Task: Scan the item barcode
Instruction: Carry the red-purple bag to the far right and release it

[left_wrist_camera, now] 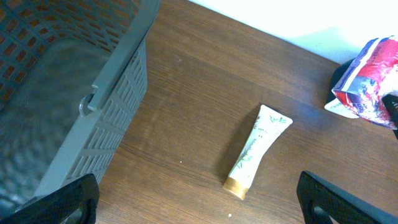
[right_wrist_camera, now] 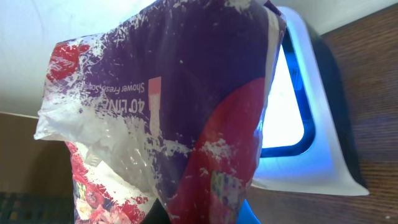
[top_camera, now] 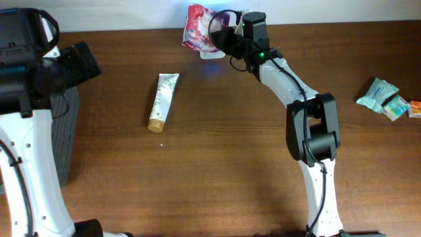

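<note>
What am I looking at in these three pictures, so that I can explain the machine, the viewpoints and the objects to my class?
This is a robot with two white arms at a wooden table, each ending in a two-finger gripper. One picture looks down from above; the other two come from cameras on the wrists. The right gripper is shut on a red, purple and white plastic pouch, holding it close to a lit barcode scanner at the table's far edge. The left gripper is open and empty, near a grey basket. On the table lie a cream tube with a gold cap and, at the far right, a few small packets.
</note>
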`<state>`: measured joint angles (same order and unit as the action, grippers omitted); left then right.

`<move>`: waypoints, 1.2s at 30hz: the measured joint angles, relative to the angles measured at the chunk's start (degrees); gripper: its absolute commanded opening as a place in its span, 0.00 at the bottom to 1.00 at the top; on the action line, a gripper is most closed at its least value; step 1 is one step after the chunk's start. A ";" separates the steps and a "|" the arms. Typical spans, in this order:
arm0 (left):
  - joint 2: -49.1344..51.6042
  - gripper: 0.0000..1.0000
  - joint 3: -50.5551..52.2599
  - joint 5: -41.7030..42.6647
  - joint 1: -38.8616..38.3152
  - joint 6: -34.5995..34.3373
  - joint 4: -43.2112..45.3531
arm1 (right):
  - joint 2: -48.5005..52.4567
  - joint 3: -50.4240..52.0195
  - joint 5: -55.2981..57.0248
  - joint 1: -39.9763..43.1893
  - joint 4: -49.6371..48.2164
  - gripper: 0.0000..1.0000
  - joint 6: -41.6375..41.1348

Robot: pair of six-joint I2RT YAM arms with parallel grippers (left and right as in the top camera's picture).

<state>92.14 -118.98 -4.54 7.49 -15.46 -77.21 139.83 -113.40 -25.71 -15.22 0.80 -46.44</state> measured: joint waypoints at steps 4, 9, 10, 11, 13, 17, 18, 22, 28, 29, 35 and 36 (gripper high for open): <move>0.00 0.99 -0.02 0.00 0.00 0.00 0.00 | -0.42 -1.66 -2.78 0.68 1.07 0.04 0.48; 0.00 0.99 0.00 -0.02 0.00 0.00 -0.07 | -11.91 -2.34 -0.85 13.62 20.50 0.04 1.95; 0.00 0.99 -0.02 -0.02 0.00 0.00 -0.04 | -14.36 -3.23 -0.20 19.12 28.70 0.04 2.10; 0.00 0.99 -0.02 -0.02 0.00 0.00 0.02 | -15.54 -3.65 0.31 24.09 34.12 0.04 2.03; 0.00 0.99 0.00 0.00 0.00 0.00 -0.13 | -15.58 -3.89 2.01 31.58 47.17 0.04 2.08; 0.00 0.99 0.00 -0.02 0.00 0.00 0.00 | -15.23 -3.08 13.38 44.89 59.45 0.04 6.51; 0.00 0.99 0.00 -0.02 0.00 0.00 0.00 | -15.23 -3.04 14.80 46.60 59.47 0.04 8.81; 0.00 0.99 0.00 -0.02 0.00 0.00 -0.02 | -15.21 -1.88 16.02 45.59 54.88 0.24 12.28; 0.00 0.99 0.00 -0.02 0.00 0.00 0.00 | -13.18 -1.42 17.33 40.48 51.45 0.75 13.31; 0.00 0.99 0.00 -0.02 0.00 0.00 0.00 | -12.04 -1.42 17.35 40.24 52.50 0.77 13.51; 0.00 0.99 0.00 -0.02 0.00 0.00 0.02 | -13.27 -1.27 8.07 34.91 58.73 0.83 23.15; 0.00 0.99 0.00 -0.02 0.00 0.00 0.00 | -14.84 -1.27 7.48 33.88 59.32 0.88 23.71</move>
<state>92.14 -118.98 -4.56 7.49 -15.46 -77.21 124.99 -114.67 -18.24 18.65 60.12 -22.72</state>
